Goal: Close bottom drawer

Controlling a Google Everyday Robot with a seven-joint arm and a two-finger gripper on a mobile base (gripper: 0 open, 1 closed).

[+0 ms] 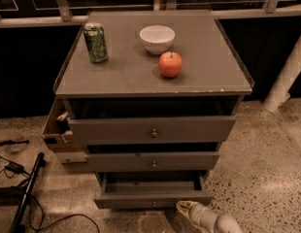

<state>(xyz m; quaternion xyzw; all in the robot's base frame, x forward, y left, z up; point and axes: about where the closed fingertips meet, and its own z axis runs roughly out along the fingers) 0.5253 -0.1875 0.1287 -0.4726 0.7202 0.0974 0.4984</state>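
The bottom drawer (153,198) is the narrowest of three grey drawers in the cabinet and stands pulled out, its inside showing; its small knob (154,204) sits at the centre of the front. My gripper (188,208) is at the bottom edge of the camera view, right of the knob, its pale tip just at the lower right of the drawer front. The arm runs off the lower right corner.
The top drawer (153,129) and middle drawer (153,161) also stand out a little. On the cabinet top sit a green can (95,42), a white bowl (157,38) and a red apple (170,64). A cardboard box (57,130) and cables (19,178) lie left; a white pole (286,76) stands right.
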